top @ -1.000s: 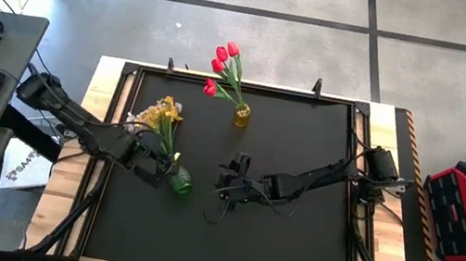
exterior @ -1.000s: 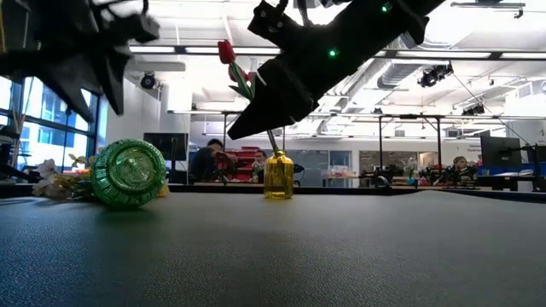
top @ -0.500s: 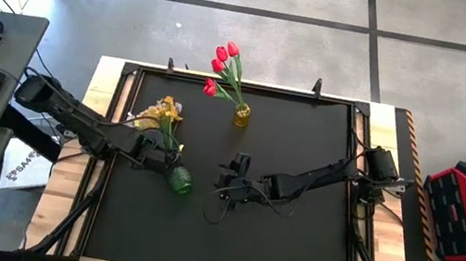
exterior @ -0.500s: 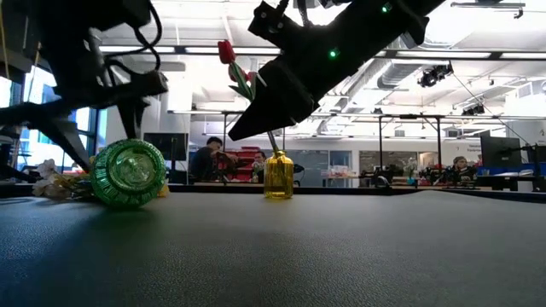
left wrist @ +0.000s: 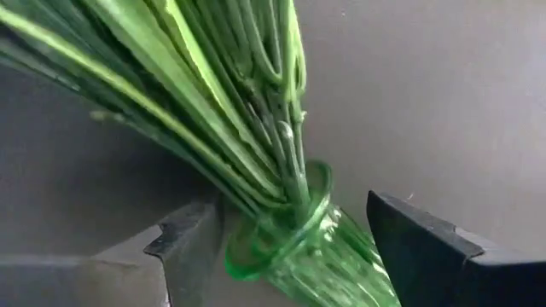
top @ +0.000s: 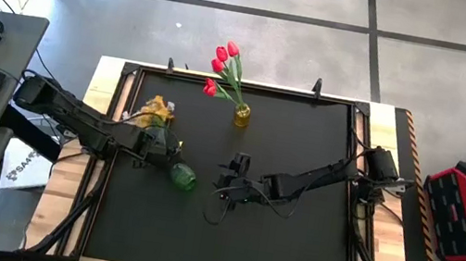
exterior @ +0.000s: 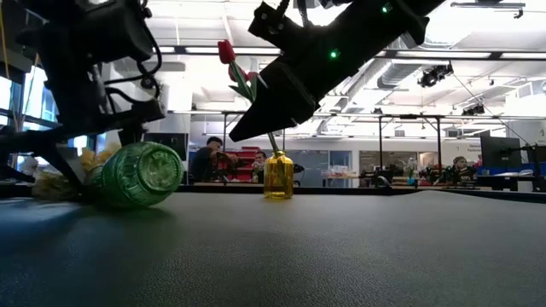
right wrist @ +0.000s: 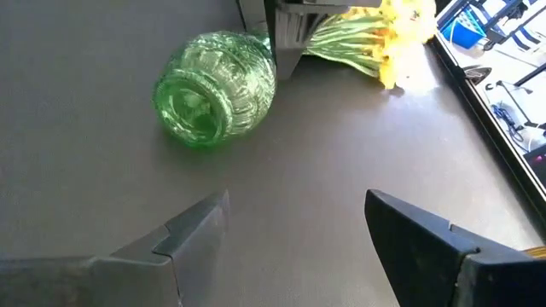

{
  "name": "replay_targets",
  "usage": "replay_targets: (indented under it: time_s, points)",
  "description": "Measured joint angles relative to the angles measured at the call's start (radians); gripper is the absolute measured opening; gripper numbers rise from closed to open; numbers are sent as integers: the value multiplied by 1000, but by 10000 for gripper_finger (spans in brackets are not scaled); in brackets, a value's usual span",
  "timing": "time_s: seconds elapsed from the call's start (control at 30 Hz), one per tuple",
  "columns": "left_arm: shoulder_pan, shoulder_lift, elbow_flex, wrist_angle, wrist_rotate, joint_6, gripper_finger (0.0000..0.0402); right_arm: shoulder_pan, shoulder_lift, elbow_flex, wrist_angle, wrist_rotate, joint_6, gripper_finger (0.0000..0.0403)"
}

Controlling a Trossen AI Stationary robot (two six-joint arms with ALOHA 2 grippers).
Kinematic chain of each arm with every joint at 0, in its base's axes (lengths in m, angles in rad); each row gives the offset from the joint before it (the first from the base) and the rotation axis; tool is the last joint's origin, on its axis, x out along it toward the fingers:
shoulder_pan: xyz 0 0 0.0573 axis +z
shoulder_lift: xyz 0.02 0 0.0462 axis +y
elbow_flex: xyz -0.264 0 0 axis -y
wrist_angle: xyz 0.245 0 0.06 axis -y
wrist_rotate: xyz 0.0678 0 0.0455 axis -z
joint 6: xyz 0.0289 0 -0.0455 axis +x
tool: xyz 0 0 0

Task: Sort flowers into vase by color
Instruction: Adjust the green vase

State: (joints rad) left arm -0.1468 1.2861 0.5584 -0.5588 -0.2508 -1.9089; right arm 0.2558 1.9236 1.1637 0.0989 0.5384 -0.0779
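**Green vase lying on its side with yellow flowers in its neck**

The green glass vase [top: 182, 176] is seen tipped over on the black desk [top: 292, 234], its base turned toward the desk's middle. The yellow flowers [top: 155, 112] are lodged in its neck, their green stems [left wrist: 230, 102] running out along the surface toward the desk's left edge. The left claw [top: 165, 146] is held spread open around the vase's neck, one finger on each side; whether the fingers touch the glass cannot be told. The right claw [top: 226, 186] is held open near the desk's middle, just beside the vase's base, gripping nothing. Farther back, the yellow vase [top: 242, 116] stands upright near the far edge, with the red tulips [top: 221, 68] set in it. Beyond the desk, a person [exterior: 207, 159] is seen in the room.
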Motion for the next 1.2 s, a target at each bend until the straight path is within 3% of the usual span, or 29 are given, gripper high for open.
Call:
replay_targets:
  time_s: [0.63, 0.87, 1.2]
  points:
    - [35, -1, -42, 2, 13, 93, 149, 2, 0, 0, -14, -42, 25, 259]
    - [41, -3, -41, 3, 34, 145, 139, 2, 0, 0, -25, -42, 26, 259]
    - [125, -10, 35, -1, 87, 404, 137, 2, 0, 0, -28, -44, 35, 259]
